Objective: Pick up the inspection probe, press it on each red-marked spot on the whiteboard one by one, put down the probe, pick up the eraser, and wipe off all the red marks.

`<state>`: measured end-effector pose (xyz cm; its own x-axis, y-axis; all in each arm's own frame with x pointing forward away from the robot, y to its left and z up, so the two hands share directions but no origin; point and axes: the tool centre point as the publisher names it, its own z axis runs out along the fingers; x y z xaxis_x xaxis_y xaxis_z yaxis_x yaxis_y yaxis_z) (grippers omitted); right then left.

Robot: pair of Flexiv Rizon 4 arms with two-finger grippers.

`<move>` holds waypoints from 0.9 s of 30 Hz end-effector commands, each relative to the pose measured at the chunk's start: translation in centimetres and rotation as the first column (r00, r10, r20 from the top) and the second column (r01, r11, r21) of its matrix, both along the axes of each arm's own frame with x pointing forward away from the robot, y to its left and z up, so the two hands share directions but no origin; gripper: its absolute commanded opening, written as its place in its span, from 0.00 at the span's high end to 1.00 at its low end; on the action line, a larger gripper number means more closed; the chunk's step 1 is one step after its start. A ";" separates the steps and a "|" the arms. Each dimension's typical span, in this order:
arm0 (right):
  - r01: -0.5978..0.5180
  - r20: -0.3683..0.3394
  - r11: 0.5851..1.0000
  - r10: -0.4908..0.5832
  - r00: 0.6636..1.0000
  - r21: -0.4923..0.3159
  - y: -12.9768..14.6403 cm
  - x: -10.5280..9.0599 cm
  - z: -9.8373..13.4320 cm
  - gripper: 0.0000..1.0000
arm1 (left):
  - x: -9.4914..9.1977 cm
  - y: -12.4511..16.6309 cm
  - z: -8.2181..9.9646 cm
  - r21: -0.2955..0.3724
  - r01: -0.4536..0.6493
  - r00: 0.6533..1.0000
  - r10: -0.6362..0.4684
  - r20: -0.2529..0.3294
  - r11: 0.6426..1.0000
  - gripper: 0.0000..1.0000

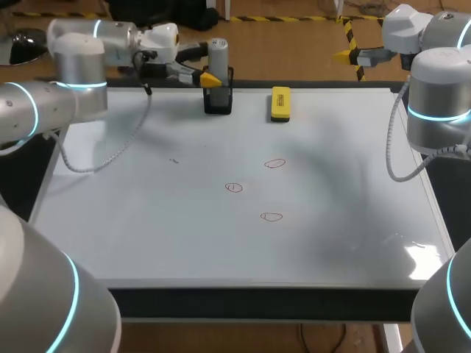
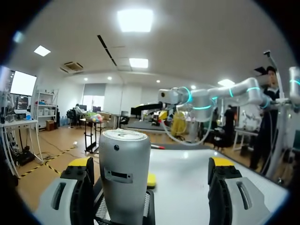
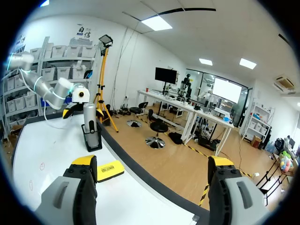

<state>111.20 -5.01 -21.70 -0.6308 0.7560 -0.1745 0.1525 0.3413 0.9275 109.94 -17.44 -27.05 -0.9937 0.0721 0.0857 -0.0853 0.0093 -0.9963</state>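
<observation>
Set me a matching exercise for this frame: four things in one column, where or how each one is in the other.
Things:
1. probe
2. eraser
3. red marks
4. right claw

Places or states:
A. open, holding nothing
B. upright in the black holder
C. near the middle of the whiteboard
D. lying flat beside the holder

Pairs: 1-B, 2-D, 3-C, 4-A
</observation>
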 end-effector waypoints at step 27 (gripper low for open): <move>-0.001 -0.001 1.000 0.001 1.000 -0.001 0.0 0.1 0.0 0.00 | 1.8 -1.4 -2.0 -0.030 0.004 1.000 -0.004 -0.010 1.000 0.00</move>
